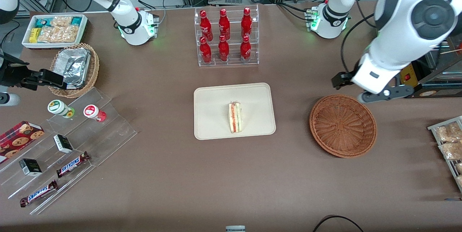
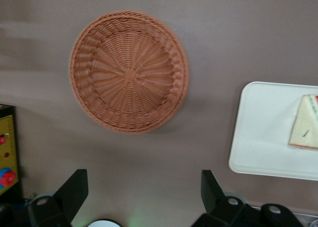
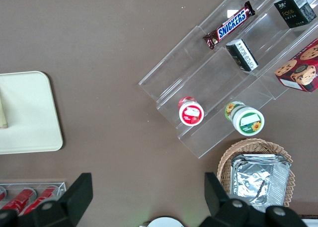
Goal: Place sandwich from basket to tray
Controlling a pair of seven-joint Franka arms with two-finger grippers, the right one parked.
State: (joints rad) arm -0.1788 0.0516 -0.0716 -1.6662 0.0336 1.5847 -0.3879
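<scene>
The counter [image 1: 180, 174] carries everything here, and the largest task piece on it is the tray [image 1: 216, 98], cream-beige with rounded corners, lying near the middle in front of the rack of red bottles [image 1: 225, 35]. Toward my working end of the counter sits the basket [image 1: 343, 125], round, reddish-brown wicker, and I see nothing in it; my wrist camera looks straight down into its bare woven floor [image 2: 129, 73].

My hand [image 2: 141, 194] hangs above the counter just beside the basket, on the edge farther from the front camera, with its two fingers spread wide apart and nothing between them.

The sandwich [image 1: 235, 117] lies on the tray, well apart from my hand, off toward the parked arm's end from where I hover. It is a small pale bread wedge with a red-orange and green filling stripe facing up; its long axis runs from the bottle rack toward the front camera. From the wrist I catch only one cut edge of it [image 2: 306, 122].

Judging by this, the placing looks done; I expect nothing more than drawing clear.
</scene>
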